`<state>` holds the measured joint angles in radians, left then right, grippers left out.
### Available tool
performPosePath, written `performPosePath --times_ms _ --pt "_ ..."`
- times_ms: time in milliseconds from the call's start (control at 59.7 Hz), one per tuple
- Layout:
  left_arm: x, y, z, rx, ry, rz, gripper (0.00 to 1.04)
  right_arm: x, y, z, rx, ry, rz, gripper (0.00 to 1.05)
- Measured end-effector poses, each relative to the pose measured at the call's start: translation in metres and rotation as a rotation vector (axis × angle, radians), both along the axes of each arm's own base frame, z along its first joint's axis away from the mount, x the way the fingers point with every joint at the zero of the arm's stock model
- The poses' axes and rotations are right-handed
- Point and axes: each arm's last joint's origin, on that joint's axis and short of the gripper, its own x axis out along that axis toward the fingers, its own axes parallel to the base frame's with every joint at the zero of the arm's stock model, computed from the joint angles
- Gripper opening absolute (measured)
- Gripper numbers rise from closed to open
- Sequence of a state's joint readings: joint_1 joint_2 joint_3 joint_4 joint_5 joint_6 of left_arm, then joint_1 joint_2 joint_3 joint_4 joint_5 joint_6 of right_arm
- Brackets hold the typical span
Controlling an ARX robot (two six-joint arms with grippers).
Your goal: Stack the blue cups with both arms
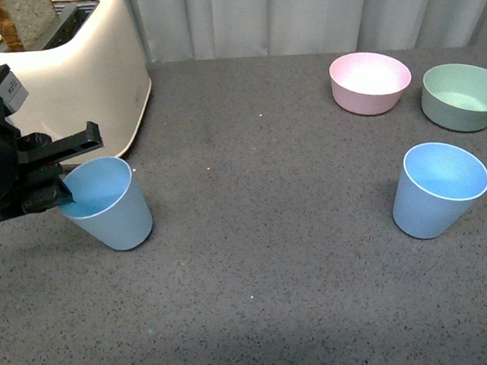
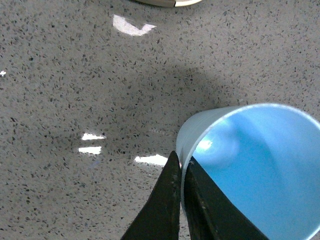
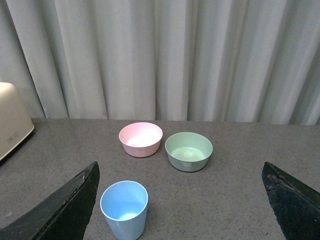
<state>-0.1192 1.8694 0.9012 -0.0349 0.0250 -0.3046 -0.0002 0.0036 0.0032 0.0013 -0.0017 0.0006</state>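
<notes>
My left gripper [image 1: 63, 186] is shut on the rim of a light blue cup [image 1: 108, 205] at the left of the grey table, one finger inside the cup and one outside. In the left wrist view the cup [image 2: 250, 165] is tilted with its open mouth showing, pinched between the black fingers [image 2: 170, 200]. The second blue cup [image 1: 438, 188] stands upright at the right. It shows in the right wrist view [image 3: 124, 209] near the left finger of my right gripper [image 3: 182, 200], which is open wide and empty, short of the cup. The right arm is out of the front view.
A cream toaster [image 1: 70, 70] with a slice of toast stands at the back left, just behind the held cup. A pink bowl [image 1: 370, 82] and a green bowl [image 1: 466, 95] sit at the back right, behind the second cup. Grey curtains close the back.
</notes>
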Motion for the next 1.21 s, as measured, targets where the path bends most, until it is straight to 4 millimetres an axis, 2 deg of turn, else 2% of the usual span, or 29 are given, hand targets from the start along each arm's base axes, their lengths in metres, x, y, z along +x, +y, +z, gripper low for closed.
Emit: performPosePath --times_ms 218,436,553,771,938,1206 --pt "0.006 -0.018 0.015 0.018 -0.036 -0.047 0.04 0.0 0.0 0.0 0.0 0.0 0.0 0.95" --pt "0.014 -0.061 0.027 0.018 -0.08 -0.143 0.04 0.0 0.0 0.0 0.0 0.0 0.0 0.95" --pt "0.013 -0.089 0.021 0.017 -0.056 -0.202 0.04 0.0 0.0 0.0 0.0 0.0 0.0 0.95" --pt "0.006 -0.121 0.009 0.027 -0.019 -0.265 0.04 0.0 0.0 0.0 0.0 0.0 0.0 0.95" --pt "0.005 -0.131 0.007 0.037 -0.016 -0.285 0.04 0.0 0.0 0.0 0.0 0.0 0.0 0.95" --pt "0.008 -0.132 0.001 0.066 -0.016 -0.269 0.04 0.0 0.0 0.0 0.0 0.0 0.0 0.95"
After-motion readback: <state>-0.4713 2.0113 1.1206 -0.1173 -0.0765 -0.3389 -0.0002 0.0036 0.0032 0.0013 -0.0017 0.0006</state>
